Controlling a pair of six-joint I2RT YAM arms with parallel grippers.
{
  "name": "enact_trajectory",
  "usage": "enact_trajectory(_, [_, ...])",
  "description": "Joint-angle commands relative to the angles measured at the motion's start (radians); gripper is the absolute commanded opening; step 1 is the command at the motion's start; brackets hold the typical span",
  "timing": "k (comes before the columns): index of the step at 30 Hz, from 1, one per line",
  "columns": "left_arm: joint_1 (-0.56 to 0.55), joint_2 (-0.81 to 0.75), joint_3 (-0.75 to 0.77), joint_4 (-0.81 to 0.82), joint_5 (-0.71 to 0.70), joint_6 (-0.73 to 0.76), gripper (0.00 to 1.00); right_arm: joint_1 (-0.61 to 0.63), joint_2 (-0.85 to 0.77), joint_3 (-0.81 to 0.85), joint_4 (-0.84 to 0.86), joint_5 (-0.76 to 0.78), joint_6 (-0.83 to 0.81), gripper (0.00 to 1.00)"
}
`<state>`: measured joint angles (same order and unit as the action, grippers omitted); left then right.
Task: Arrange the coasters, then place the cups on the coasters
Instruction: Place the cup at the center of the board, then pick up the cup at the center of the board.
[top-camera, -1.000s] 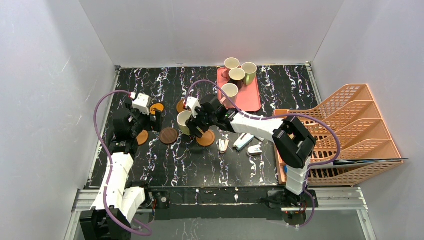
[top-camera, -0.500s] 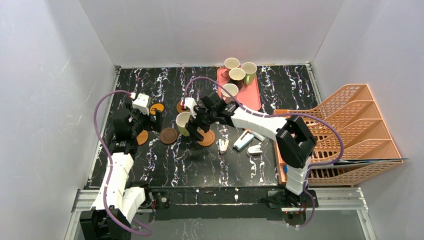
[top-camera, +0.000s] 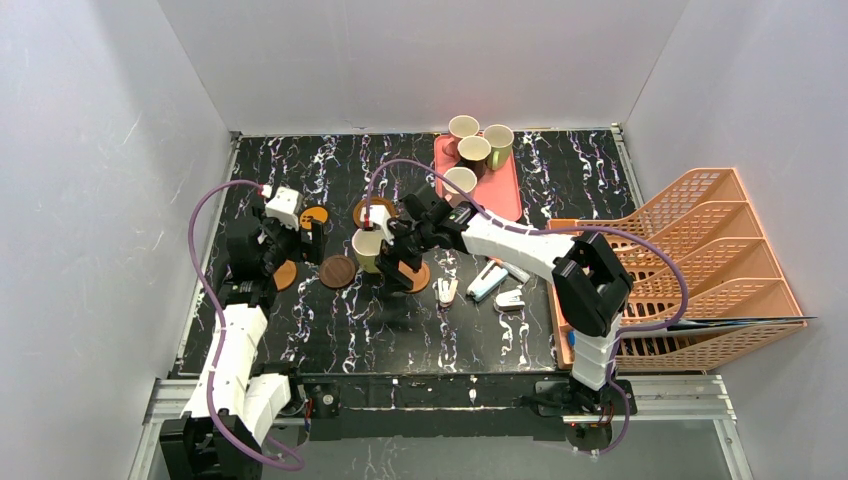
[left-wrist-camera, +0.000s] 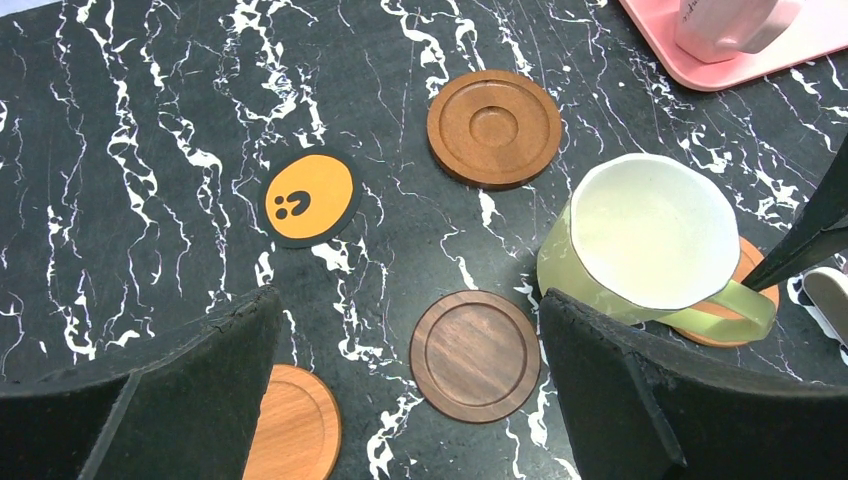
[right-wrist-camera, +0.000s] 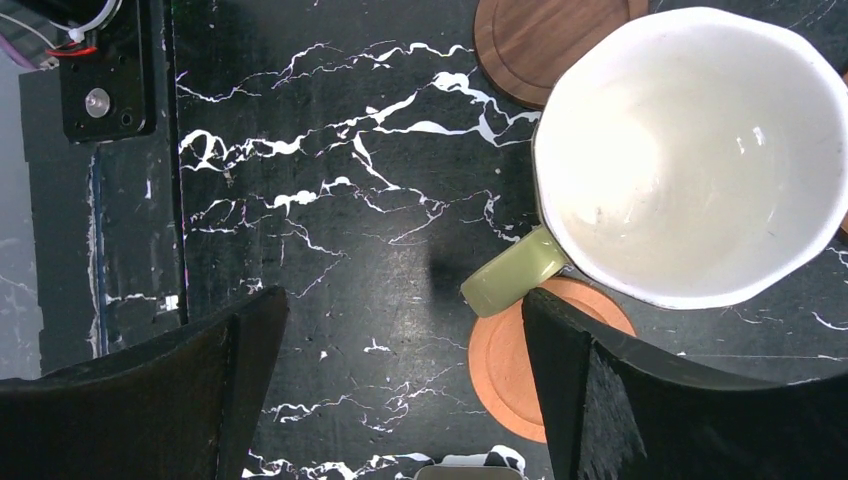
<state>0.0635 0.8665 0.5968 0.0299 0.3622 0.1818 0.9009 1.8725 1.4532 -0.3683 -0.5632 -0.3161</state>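
Observation:
A yellow-green cup (top-camera: 367, 247) (left-wrist-camera: 645, 248) (right-wrist-camera: 690, 150) stands upright on the table, free of both grippers. Its handle (right-wrist-camera: 515, 275) points at an orange coaster (top-camera: 418, 279) (right-wrist-camera: 520, 365); I cannot tell whether its base touches that coaster. My right gripper (top-camera: 398, 268) (right-wrist-camera: 400, 390) is open just near of the cup and holds nothing. My left gripper (top-camera: 308, 243) (left-wrist-camera: 410, 390) hangs open above a dark brown coaster (top-camera: 338, 271) (left-wrist-camera: 475, 355). Around it lie a light orange coaster (top-camera: 285, 274) (left-wrist-camera: 295, 425), an orange face-print coaster (top-camera: 315, 215) (left-wrist-camera: 311, 198) and a brown rimmed coaster (top-camera: 366, 211) (left-wrist-camera: 494, 127).
A pink tray (top-camera: 497, 195) at the back holds several cups (top-camera: 473, 150). White staplers (top-camera: 487, 283) lie right of the orange coaster. Orange file racks (top-camera: 690, 270) fill the right side.
My right gripper has opened wider, come off the yellow-green cup and drawn back toward the near side. The cup stays standing. The left arm has not moved.

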Motion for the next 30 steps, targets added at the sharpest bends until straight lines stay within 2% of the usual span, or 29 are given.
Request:
enact_trajectory(1, [0.007, 0.005, -0.003, 0.018, 0.035, 0.004, 0.98, 0.009, -0.072, 0.045, -0.001, -0.002, -0.028, 0.95])
enact_trajectory(7, [0.006, 0.053, 0.064, -0.016, 0.114, 0.002, 0.98, -0.005, -0.17, 0.004, 0.063, 0.048, -0.044, 0.97])
enact_trajectory(12, [-0.005, 0.182, 0.148, -0.06, 0.122, 0.012, 0.98, -0.043, -0.238, -0.046, 0.156, 0.095, -0.024, 0.98])
enact_trajectory(17, [-0.037, 0.305, 0.196, -0.074, 0.028, 0.054, 0.98, -0.099, -0.246, -0.106, 0.268, 0.131, 0.069, 0.98])
enact_trajectory(22, [-0.05, 0.337, 0.225, -0.081, -0.036, 0.082, 0.98, -0.112, -0.201, -0.099, 0.237, 0.084, 0.08, 0.96])
enact_trajectory(30, [-0.203, 0.399, 0.241, -0.075, -0.22, 0.145, 0.98, -0.094, -0.142, -0.085, 0.146, -0.044, -0.008, 0.88])
